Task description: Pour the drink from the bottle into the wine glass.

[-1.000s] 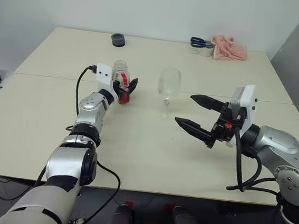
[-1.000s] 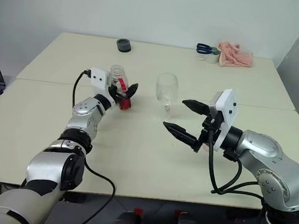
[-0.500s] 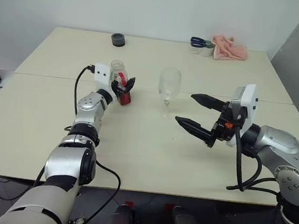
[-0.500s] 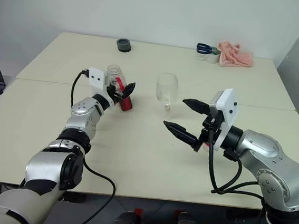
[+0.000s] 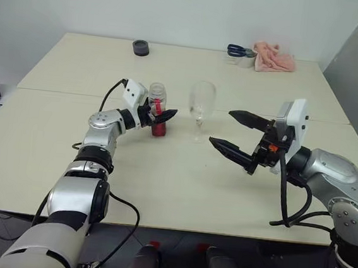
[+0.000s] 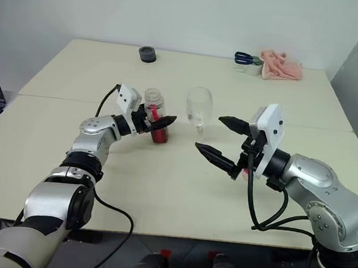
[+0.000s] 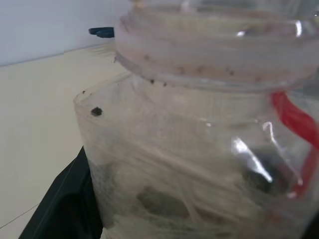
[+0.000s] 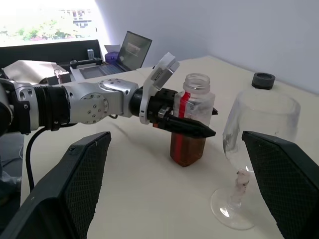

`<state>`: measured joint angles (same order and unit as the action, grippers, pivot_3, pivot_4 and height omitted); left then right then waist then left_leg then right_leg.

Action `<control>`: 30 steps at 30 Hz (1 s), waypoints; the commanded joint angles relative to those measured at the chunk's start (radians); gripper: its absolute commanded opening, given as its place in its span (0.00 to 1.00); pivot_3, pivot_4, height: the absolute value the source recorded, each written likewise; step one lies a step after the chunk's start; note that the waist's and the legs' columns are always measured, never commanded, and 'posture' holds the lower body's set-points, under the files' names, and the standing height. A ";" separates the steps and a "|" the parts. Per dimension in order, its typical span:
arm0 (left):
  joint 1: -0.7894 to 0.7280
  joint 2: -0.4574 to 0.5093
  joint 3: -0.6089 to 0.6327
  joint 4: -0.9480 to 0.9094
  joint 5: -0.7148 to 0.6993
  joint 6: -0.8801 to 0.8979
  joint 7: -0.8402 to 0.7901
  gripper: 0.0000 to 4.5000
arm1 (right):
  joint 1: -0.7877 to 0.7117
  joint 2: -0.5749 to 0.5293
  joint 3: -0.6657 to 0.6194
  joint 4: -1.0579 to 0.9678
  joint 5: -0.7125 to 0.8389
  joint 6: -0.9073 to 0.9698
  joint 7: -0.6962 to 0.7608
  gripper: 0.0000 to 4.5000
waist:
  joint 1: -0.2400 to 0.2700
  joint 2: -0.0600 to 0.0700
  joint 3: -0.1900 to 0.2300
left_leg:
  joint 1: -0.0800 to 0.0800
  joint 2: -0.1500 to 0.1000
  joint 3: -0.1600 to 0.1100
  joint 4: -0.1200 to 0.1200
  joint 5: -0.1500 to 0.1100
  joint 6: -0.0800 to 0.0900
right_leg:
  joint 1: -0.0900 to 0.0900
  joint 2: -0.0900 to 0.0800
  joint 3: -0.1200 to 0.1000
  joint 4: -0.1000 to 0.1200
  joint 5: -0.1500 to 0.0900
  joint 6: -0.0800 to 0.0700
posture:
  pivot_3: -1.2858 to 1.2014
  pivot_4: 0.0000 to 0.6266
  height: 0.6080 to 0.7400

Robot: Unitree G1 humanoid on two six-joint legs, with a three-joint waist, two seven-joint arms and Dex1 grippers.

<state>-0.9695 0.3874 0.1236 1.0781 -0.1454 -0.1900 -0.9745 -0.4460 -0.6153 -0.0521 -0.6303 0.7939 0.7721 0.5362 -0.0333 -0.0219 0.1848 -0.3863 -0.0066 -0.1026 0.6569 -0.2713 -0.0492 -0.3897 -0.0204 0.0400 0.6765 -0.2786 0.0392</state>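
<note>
left gripper [image 8: 192, 127] clasping bottle [image 8: 192, 119], wine glass [image 8: 254, 149] beside

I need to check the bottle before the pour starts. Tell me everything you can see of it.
The bottle is small, clear plastic, with a red strip down its side and a wide, uncapped mouth. Reddish-brown drink fills only its lower part. It stands upright on the table, left of the wine glass and apart from it. The left gripper is closed around its middle, a black finger on either side.

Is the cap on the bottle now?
No, the bottle has an open mouth with no cap, held upright in the left claw.
</note>
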 commanded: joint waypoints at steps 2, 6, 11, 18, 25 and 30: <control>-0.003 0.014 -0.006 -0.002 0.012 -0.023 0.002 0.84 | -0.033 -0.006 -0.024 -0.042 0.031 0.010 -0.017 1.00 | 0.000 0.000 0.000 | 0.000 0.000 0.000 0.000 0.000 0.000 | 0.000 0.000 0.000 0.000 0.000 0.000 | 0.52 0.24 1.00; 0.006 0.009 -0.008 -0.003 0.014 -0.024 0.005 0.99 | -0.039 -0.008 -0.023 -0.031 0.029 0.012 -0.016 1.00 | 0.001 0.000 0.000 | 0.000 0.000 0.000 0.000 0.000 0.000 | 0.000 0.000 0.000 0.000 0.000 0.000 | 0.52 0.24 1.00; 0.030 0.005 -0.013 -0.024 0.016 -0.016 0.019 0.99 | -0.033 -0.003 -0.014 -0.018 0.015 0.000 -0.005 1.00 | 0.001 0.000 0.000 | 0.000 0.000 0.000 0.000 0.000 0.000 | 0.000 0.000 0.000 0.000 0.000 0.000 | 0.52 0.24 1.00; 0.099 -0.031 -0.002 -0.117 0.005 -0.005 0.142 0.99 | -0.020 -0.002 -0.013 -0.015 0.007 -0.011 0.008 1.00 | 0.002 0.000 0.000 | 0.000 0.000 -0.001 0.001 0.000 0.000 | 0.000 0.000 0.000 0.001 0.000 0.000 | 0.52 0.24 1.00; 0.140 -0.074 -0.009 -0.183 0.033 -0.001 0.310 0.99 | 0.001 -0.003 -0.013 -0.019 0.000 -0.025 0.022 1.00 | 0.003 0.000 0.000 | 0.000 0.000 -0.001 0.002 0.000 0.000 | 0.000 0.000 0.000 0.002 0.000 0.000 | 0.52 0.24 1.00; 0.149 -0.114 0.002 -0.218 0.041 0.009 0.467 0.99 | 0.009 -0.002 -0.015 -0.033 0.002 -0.023 0.015 1.00 | 0.003 0.000 0.000 | 0.000 0.000 -0.001 0.002 0.000 0.000 | 0.000 0.000 0.000 0.002 0.000 0.000 | 0.52 0.24 1.00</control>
<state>-0.8211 0.2804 0.1163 0.9071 -0.1037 -0.1787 -0.5484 -0.4391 -0.6160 -0.0539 -0.6272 0.7957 0.7703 0.5508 -0.0304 -0.0219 0.1848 -0.3867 -0.0068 -0.1040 0.6590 -0.2713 -0.0492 -0.3897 -0.0208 0.0400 0.6781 -0.2785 0.0392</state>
